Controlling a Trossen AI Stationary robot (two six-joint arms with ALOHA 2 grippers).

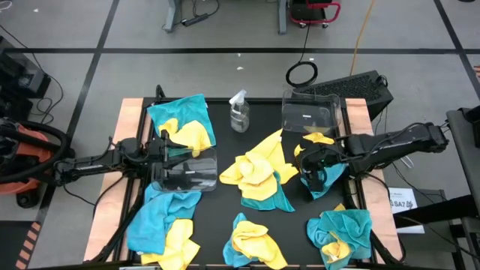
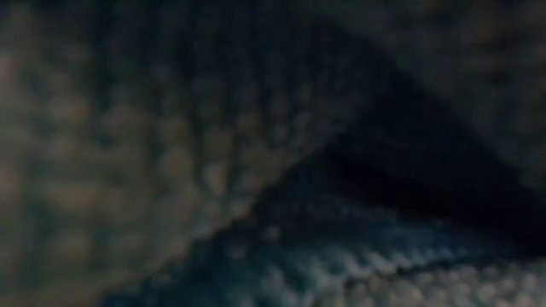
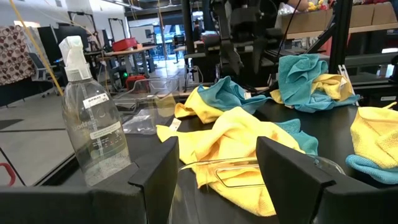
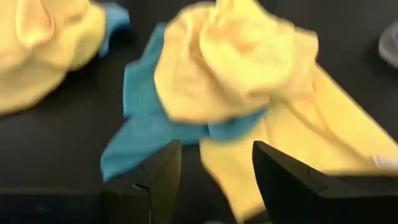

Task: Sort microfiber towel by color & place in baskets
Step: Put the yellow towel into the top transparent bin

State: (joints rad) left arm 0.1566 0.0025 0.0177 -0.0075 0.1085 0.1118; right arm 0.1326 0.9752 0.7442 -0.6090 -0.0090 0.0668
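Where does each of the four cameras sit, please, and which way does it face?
High: overhead, straight down; both arms.
Low: table height, blocked by cloth; no arm visible.
Left wrist: looks past the open left gripper across the table at the spray bottle.
Right wrist: down past the open right gripper onto towels.
High and left wrist share the bottle.

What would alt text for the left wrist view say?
The left gripper stands open over a clear basket rim, facing crumpled yellow and teal towels on a black table, with a clear spray bottle beside them.
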